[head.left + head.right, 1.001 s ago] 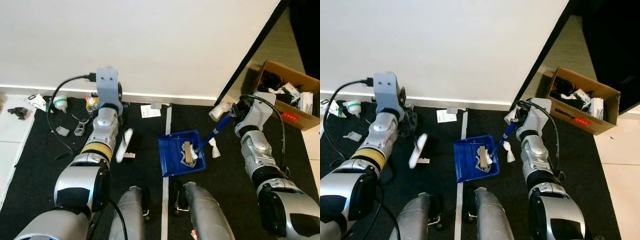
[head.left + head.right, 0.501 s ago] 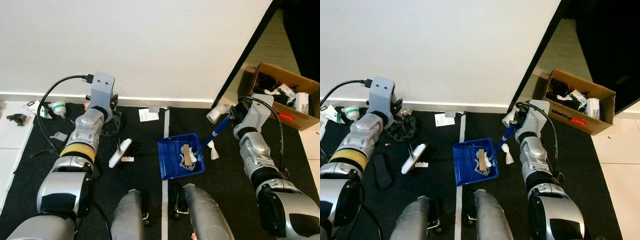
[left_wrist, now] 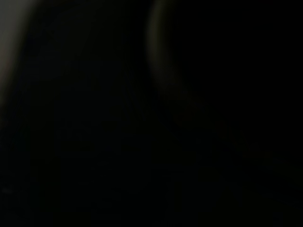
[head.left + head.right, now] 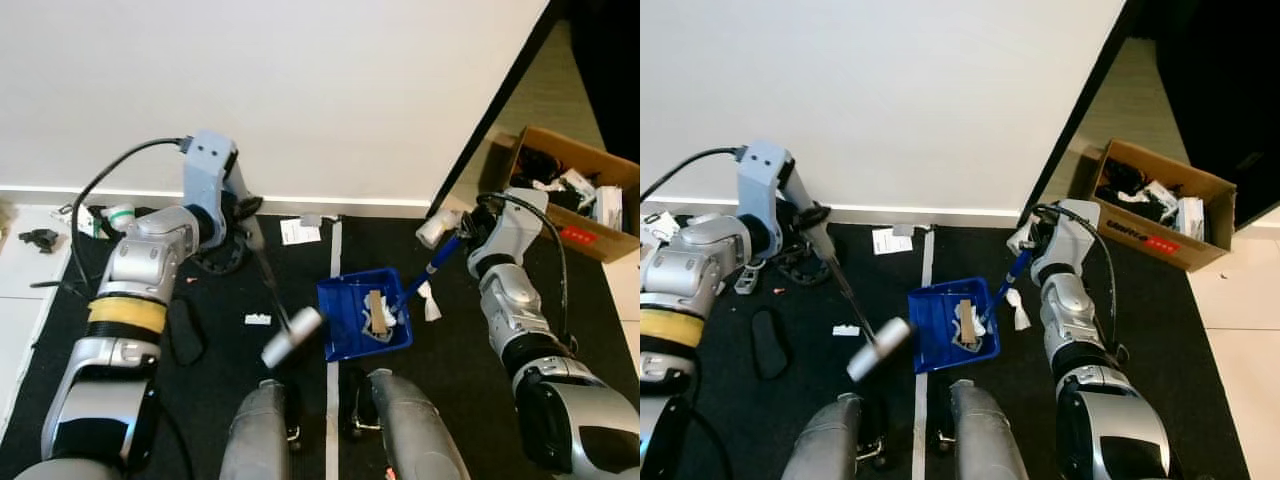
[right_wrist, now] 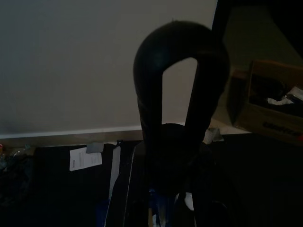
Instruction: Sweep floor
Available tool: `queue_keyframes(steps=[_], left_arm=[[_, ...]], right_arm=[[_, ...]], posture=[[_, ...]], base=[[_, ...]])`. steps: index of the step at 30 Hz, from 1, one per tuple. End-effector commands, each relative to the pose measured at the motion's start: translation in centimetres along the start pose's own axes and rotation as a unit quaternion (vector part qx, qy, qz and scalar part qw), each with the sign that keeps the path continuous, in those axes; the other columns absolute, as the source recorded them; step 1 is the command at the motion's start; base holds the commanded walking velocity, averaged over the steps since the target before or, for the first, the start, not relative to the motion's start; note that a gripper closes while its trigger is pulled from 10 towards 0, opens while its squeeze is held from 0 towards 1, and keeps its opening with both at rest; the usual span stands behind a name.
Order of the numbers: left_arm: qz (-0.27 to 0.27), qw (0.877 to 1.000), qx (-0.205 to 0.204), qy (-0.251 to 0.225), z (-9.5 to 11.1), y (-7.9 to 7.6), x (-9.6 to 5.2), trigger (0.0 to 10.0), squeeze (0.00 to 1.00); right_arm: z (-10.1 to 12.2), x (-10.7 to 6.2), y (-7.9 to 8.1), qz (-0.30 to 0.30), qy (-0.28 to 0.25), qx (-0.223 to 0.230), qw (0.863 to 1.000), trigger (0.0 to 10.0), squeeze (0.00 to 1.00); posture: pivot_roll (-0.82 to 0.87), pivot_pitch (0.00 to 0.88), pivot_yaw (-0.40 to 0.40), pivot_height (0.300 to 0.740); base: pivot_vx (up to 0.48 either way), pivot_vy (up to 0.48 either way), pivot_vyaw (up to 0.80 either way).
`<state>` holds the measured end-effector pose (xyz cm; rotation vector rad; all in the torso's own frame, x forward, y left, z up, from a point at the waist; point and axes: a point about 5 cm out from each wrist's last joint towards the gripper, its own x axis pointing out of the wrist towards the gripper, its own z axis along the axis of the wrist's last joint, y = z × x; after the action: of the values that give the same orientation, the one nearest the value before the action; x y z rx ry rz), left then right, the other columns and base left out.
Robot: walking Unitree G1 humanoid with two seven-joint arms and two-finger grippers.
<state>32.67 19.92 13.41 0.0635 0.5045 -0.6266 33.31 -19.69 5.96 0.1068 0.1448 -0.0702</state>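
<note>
Dustpan (image 4: 360,318), blue, lies flat on the black floor mat (image 4: 120,380) just ahead of the robot's feet, holding a strip of cardboard (image 4: 377,308) and white paper scraps. Its blue handle (image 4: 425,272) slants up to the right gripper (image 4: 462,228), whose fingers are pinched around the handle's top end. Beside the pan's left edge sits the blurred white brush head (image 4: 290,337), touching or nearly touching the rim; its dark shaft (image 4: 262,270) rises to the left gripper (image 4: 243,212), which is clamped on it near the wall. One small white scrap (image 4: 258,319) lies left of the brush head, and a paper sheet (image 4: 299,231) sits beyond the pan by the baseboard. Right of the dustpan handle stands an open cardboard box (image 4: 570,190) of clutter.
</note>
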Motion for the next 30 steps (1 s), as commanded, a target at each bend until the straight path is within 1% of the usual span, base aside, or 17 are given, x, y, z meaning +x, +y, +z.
queue_keyframes(steps=[1, 3, 6, 8, 10, 11, 12, 14, 15, 16, 18, 20, 21, 22, 28, 29, 30], left_arm=[[0.003, 1.0, 0.001, 0.002, 0.4, 0.4, -1.0, 10.0, 0.0], [0.006, 1.0, -0.002, -0.006, 0.7, 0.4, -1.1, 10.0, 0.0], [0.064, 0.997, 0.022, -0.024, 1.6, 1.7, -1.7, 10.0, 0.0], [0.108, 0.993, 0.048, -0.01, 1.8, 2.6, -2.7, 10.0, 0.0], [0.131, 0.989, 0.059, 0.02, 1.3, 3.4, -3.9, 10.0, 0.0], [0.133, 0.988, 0.06, 0.044, 0.5, 3.9, -4.5, 10.0, 0.0], [0.133, 0.988, 0.06, 0.044, 0.5, 3.9, -4.5, 10.0, 0.0], [0.164, 0.977, 0.093, 0.098, -2.0, 5.2, -4.9, 10.0, 0.0], [0.164, 0.977, 0.093, 0.098, -2.0, 5.2, -4.9, 10.0, 0.0], [0.183, 0.967, 0.109, 0.139, -4.6, 6.2, -4.8, 10.0, 0.0], [0.204, 0.965, 0.103, 0.128, -5.8, 6.6, -4.3, 10.0, 0.0], [0.232, 0.961, 0.106, 0.104, -6.3, 6.7, -3.6, 10.0, 0.0], [0.232, 0.961, 0.106, 0.104, -6.3, 6.7, -3.6, 10.0, 0.0], [0.254, 0.958, 0.111, 0.078, -6.2, 6.6, -2.9, 10.0, 0.0], [0.259, 0.955, 0.127, 0.065, -5.8, 6.1, -2.2, 10.0, 0.0], [0.282, 0.95, 0.133, 0.028, -5.0, 5.9, -1.6, 10.0, 0.0], [0.312, 0.942, 0.123, -0.014, -4.1, 5.8, -1.0, 10.0, 0.0]], right_arm=[[-1.3, -0.5, -0.1, -0.006, 0.027, 0.015, 1.0, 10.0, 0.0], [-1.3, -0.5, -0.1, -0.006, 0.027, 0.015, 0.999, 10.0, 0.0], [-1.3, -0.4, 0.0, -0.005, 0.027, 0.015, 0.999, 10.0, 0.0], [-1.3, -0.4, 0.1, -0.003, 0.028, 0.015, 0.999, 10.0, 0.0], [-1.3, -0.4, 0.2, -0.002, 0.028, 0.016, 0.999, 10.0, 0.0], [-1.4, -0.5, 0.2, -0.001, 0.029, 0.016, 0.999, 10.0, 0.0], [-1.4, -0.5, 0.2, -0.001, 0.029, 0.016, 0.999, 10.0, 0.0], [-1.4, -0.5, 0.2, 0.0, 0.03, 0.015, 0.999, 10.0, 0.0], [-1.4, -0.5, 0.2, 0.0, 0.03, 0.015, 0.999, 10.0, 0.0], [-1.4, -0.5, 0.3, 0.002, 0.031, 0.014, 0.999, 10.0, 0.0], [-1.4, -0.4, 0.4, 0.003, 0.031, 0.014, 0.999, 10.0, 0.0], [-1.4, -0.4, 0.4, 0.002, 0.031, 0.013, 0.999, 10.0, 0.0], [-1.4, -0.4, 0.4, 0.002, 0.031, 0.013, 0.999, 10.0, 0.0], [-1.4, -0.4, 0.4, 0.002, 0.032, 0.013, 0.999, 10.0, 0.0], [-1.4, -0.4, 0.5, 0.002, 0.031, 0.014, 0.999, 10.0, 0.0], [-1.4, -0.5, 0.4, 0.001, 0.03, 0.014, 0.999, 10.0, 0.0], [-1.5, -0.5, 0.3, 0.003, 0.029, 0.011, 1.0, 10.0, 0.0]], posture=[[0.05, 0.13, -0.015, 0.74], [0.06, 0.128, -0.016, 0.74], [0.06, 0.123, -0.017, 0.74], [0.06, 0.119, -0.017, 0.74], [0.06, 0.113, -0.018, 0.74], [0.06, 0.111, -0.018, 0.74], [0.06, 0.111, -0.018, 0.74], [0.06, 0.102, -0.022, 0.74], [0.06, 0.102, -0.022, 0.74], [0.06, 0.096, -0.022, 0.74], [0.06, 0.097, -0.022, 0.74], [0.06, 0.101, -0.023, 0.74], [0.06, 0.101, -0.023, 0.74], [0.06, 0.102, -0.024, 0.74], [0.04, 0.118, -0.023, 0.74], [0.04, 0.128, -0.03, 0.74], [0.03, 0.142, -0.037, 0.74]], base=[[0.0, 0.0, 0.0], [0.0, 0.0, 0.0], [0.0, 0.0, 0.0], [0.0, 0.0, 0.0], [0.0, 0.0, 0.0], [0.0, 0.0, 0.0], [0.0, 0.0, 0.0], [0.0, 0.0, 0.0], [0.0, 0.0, 0.0], [0.0, 0.0, 0.0], [0.0, 0.0, 0.0], [0.0, 0.0, 0.0], [0.0, 0.0, 0.0], [0.0, 0.0, 0.0], [0.0, 0.0, 0.0], [0.0, 0.0, 0.0], [0.0, 0.0, 0.0]])
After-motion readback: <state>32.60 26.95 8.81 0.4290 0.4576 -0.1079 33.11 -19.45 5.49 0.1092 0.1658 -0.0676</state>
